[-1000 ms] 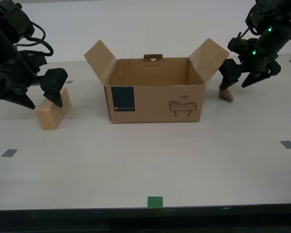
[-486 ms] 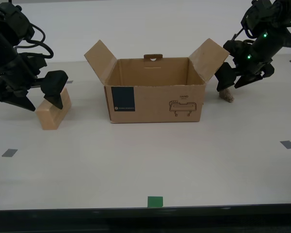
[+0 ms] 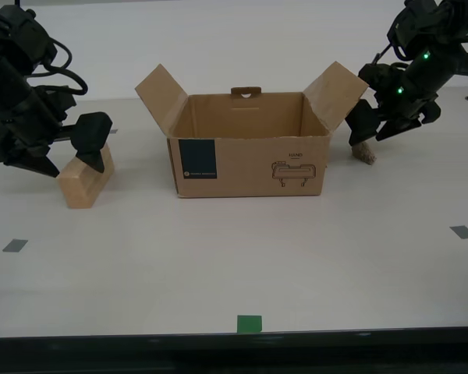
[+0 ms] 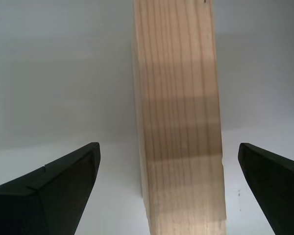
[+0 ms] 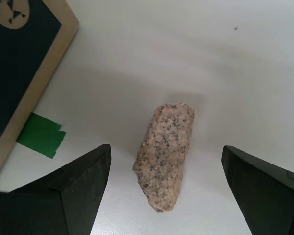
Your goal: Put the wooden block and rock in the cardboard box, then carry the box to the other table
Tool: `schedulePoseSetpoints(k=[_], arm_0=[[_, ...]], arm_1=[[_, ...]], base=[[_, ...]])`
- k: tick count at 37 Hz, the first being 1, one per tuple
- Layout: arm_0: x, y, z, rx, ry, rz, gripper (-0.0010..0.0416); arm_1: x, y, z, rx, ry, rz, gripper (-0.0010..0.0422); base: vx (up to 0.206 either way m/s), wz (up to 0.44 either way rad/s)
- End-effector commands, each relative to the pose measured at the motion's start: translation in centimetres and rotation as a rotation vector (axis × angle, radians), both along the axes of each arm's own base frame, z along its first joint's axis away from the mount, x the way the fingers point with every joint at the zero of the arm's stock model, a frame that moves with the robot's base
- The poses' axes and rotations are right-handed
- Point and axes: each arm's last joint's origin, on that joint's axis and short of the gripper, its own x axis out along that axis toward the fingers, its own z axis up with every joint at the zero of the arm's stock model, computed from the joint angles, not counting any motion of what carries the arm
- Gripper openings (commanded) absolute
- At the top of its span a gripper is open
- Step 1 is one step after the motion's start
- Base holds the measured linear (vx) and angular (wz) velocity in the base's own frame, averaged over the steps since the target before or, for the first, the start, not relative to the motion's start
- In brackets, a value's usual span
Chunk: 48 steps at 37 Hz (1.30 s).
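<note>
Both claws sit spread wide, each straddling its target with nothing clamped yet. First claw [image 5: 164,193] brackets the rock [image 5: 165,154] with a clear gap each side; in the exterior view this claw [image 3: 370,128] has slid toward 9 o'clock over the last second, closing on the rock [image 3: 364,153], and barely moved in the last half of it. Second claw [image 4: 166,188] frames the wooden block [image 4: 179,122], fingers well clear of both faces; in the exterior view the second claw [image 3: 62,152] over the wooden block [image 3: 84,181] has shifted only slightly. Judgement: approach about finished, closing is the next step, nothing loaded.

Cardboard box [image 3: 248,144] stands mid-surface [image 3: 242,257], both end flaps open, apparently empty. Block lies at its 9 o'clock, well apart. Rock at its 3 o'clock, just beside the side wall and under the splayed flap [image 3: 337,95].

Obstacles: that flap overhangs close to the first claw, likely snag on lifting. Box corner [image 5: 27,63] and green tape piece [image 5: 40,141] lie near the rock. Grey tape squares [image 3: 15,245] harmless. Other table not in view.
</note>
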Motion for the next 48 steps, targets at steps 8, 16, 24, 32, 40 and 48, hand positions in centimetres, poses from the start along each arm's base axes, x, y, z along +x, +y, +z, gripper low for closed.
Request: schedulePoseSetpoints(k=[8, 16, 24, 32, 40, 48], arm_0=[[0.0, 0.4, 0.0, -0.001, -0.001, 0.015, 0.0313], [0.2, 0.5, 0.2, 0.002, -0.033, 0.017, 0.0312], [0.2, 0.7, -1.8, -0.005, 0.011, 0.023, 0.0306], [0.2, 0.6, -2.4, -0.047, 0.02, 0.005, 0.031], [0.2, 0.6, -2.5, -0.047, 0.016, 0.006, 0.0296], [0.3, 0.6, -2.4, -0.046, 0.004, 0.006, 0.0277]], arm_1=[[1.2, -0.1, -2.6, 0.011, 0.08, -0.009, 0.0385], [1.2, -0.1, -2.7, 0.011, 0.086, -0.009, 0.0385], [1.2, -0.2, -2.7, -0.002, 0.094, -0.014, 0.0385], [1.1, -0.2, -2.7, -0.009, 0.099, -0.013, 0.0385], [1.1, -0.2, -2.7, -0.016, 0.103, 0.006, 0.0385], [1.1, -0.2, -2.7, -0.04, 0.111, 0.044, 0.0385]], base=[[0.0, 0.0], [0.0, 0.0], [0.0, 0.0], [0.0, 0.0], [0.0, 0.0], [0.0, 0.0]])
